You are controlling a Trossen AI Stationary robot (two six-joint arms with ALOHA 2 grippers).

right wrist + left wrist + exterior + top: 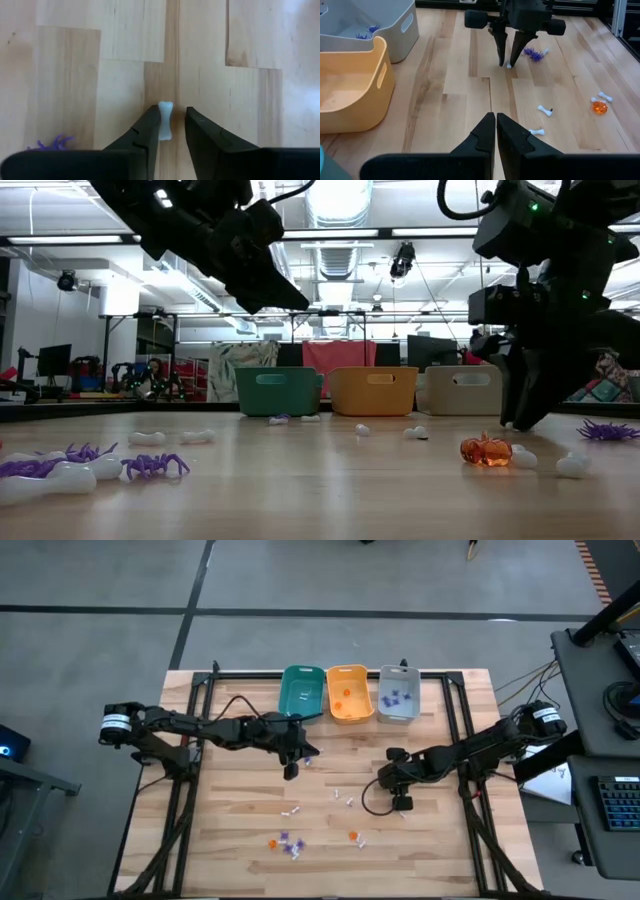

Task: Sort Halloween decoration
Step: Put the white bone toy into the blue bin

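A white bone (165, 120) lies flat on the table (450, 850), between the fingers of the right gripper (167, 131); the jaws straddle it, one finger touching its side, the other just clear, so it is bracketed but not yet clamped. Taking the orange bin (349, 693) as landmark: the bone sits on the near side of it and a little to the right, with the gripper upright over it, tips at the wood; other trinkets, bones, purple spiders (152, 466) and an orange pumpkin (485, 450), are scattered farther toward the table's near edge; the teal bin (301, 690) and grey bin (397, 692) flank the orange one, the grey already holding purple pieces.

The risk, as I judge it: the bone is small, smooth and off-centre between the jaws; a lopsided squeeze could flick it out sideways or pinch only one knobbed end, letting it drop on the lift; tips pressed on the wood might also drag.

The right arm reaches in from the right, wrist bent down; the left gripper (494, 131), clenched on nothing, hangs above the table in front of the teal bin.
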